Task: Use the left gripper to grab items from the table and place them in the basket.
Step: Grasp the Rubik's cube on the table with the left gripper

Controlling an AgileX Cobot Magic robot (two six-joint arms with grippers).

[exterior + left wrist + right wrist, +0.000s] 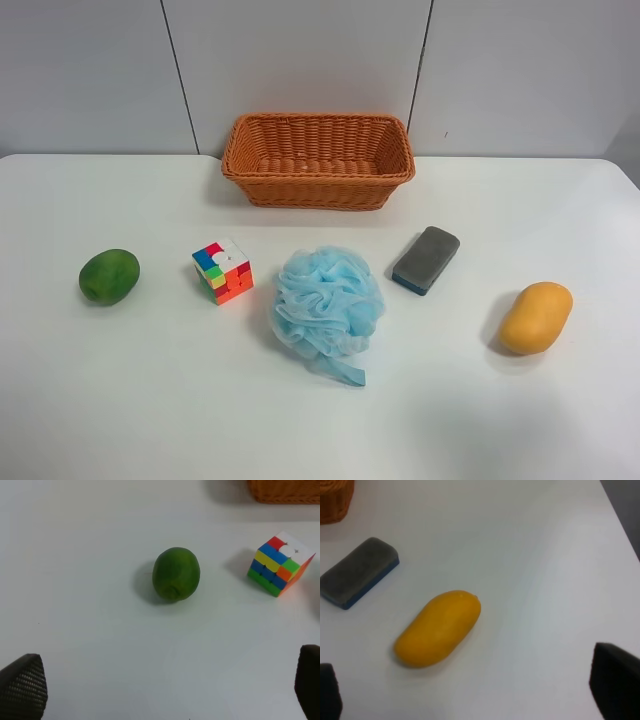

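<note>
Plain wall (300, 55) behind my bench (120, 400)
I see pale grey panels split by two dark seams (178, 75); bench white, evenly lit.

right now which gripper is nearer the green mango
Left. The left gripper faces the green mango, jaws open; the right gripper faces the yellow mango at the table's opposite end.

Woven wicker basket (318, 160); frilly mesh pouf (327, 305); smooth table (150, 400).

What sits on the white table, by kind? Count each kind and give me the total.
Mangoes: 2, a green mango and a yellow-orange mango
Multicoloured puzzle cube: 1
Frilly light-blue mesh bath pouf: 1
Grey block eraser: 1
Orange-brown woven wicker basket: 1
Total: 6
</note>
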